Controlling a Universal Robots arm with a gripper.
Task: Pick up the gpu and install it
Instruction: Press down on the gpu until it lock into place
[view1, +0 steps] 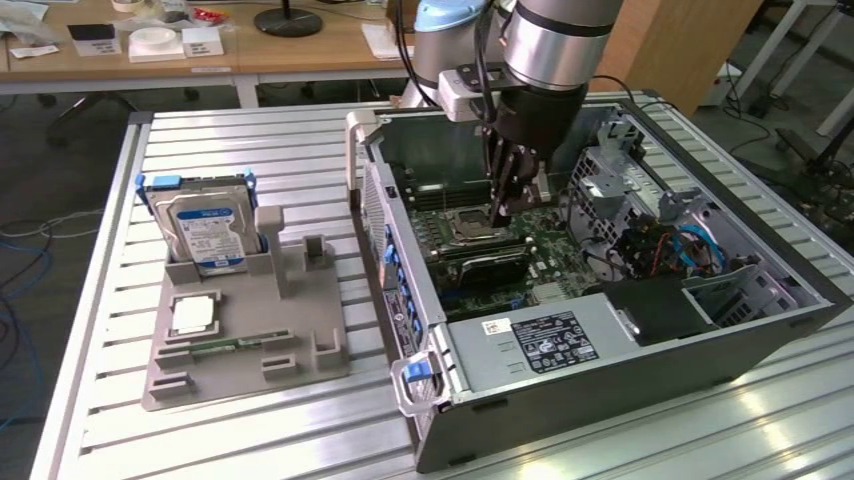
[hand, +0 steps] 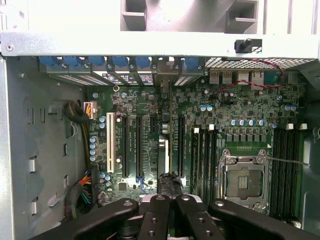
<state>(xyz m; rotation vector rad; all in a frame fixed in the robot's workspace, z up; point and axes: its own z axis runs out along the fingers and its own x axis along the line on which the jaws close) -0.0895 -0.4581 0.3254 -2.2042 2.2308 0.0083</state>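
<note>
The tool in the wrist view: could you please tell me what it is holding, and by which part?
The tool grips the gpu by its upper edge, the card standing edge-on above the motherboard slots.

Table: ribbed metal.
On it: grey holder beside open PC case, apart.

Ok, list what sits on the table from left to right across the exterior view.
Hard drive standing in the grey fixture tray → open computer case, with the end effector lowered over its motherboard.
</note>
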